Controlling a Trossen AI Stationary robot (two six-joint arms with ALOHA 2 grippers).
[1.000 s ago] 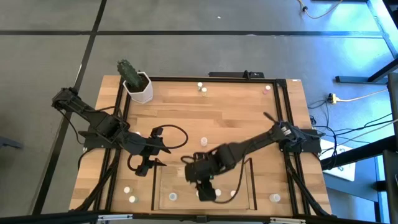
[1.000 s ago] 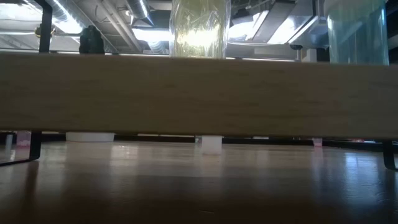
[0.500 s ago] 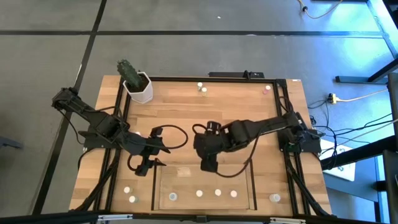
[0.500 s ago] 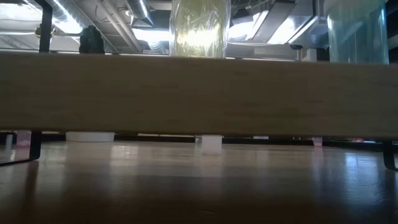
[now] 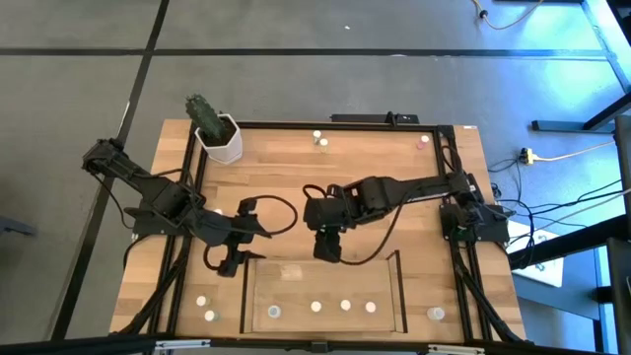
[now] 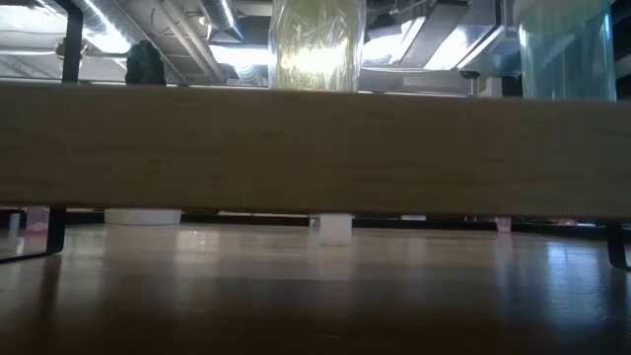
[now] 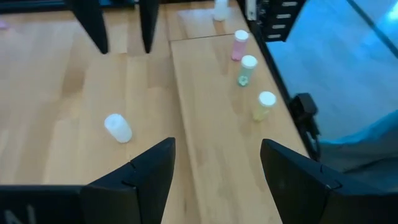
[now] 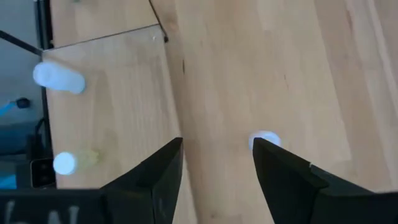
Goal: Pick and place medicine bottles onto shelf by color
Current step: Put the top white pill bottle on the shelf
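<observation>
The shelf [image 5: 296,286] is a raised wooden board on black metal legs at the table's near edge. Several medicine bottles stand in a row on its top: white [image 5: 274,312], yellow [image 7: 264,104], green [image 7: 247,68] and pink [image 7: 240,45]. My right gripper [image 5: 328,248] hangs open above the table just beyond the shelf's far edge. Its fingers point down over a white bottle [image 8: 266,138], which the gripper hides in the high view. My left gripper [image 5: 232,260] waits open off the shelf's far left corner, and its wrist view shows that same white bottle [image 7: 118,127] on the wood.
Loose bottles stand left of the shelf [image 5: 205,308], right of it [image 5: 436,314] and along the far edge [image 5: 320,138] [image 5: 423,141]. A white pot with a cactus [image 5: 219,138] sits at the far left corner. A black frame [image 5: 189,197] rims the tabletop.
My right gripper has risen from over the shelf and moved toward the table's far edge, turning as it went. It now hangs over the white bottle on the open wood. The yellow bottle it covered shows in the row.
</observation>
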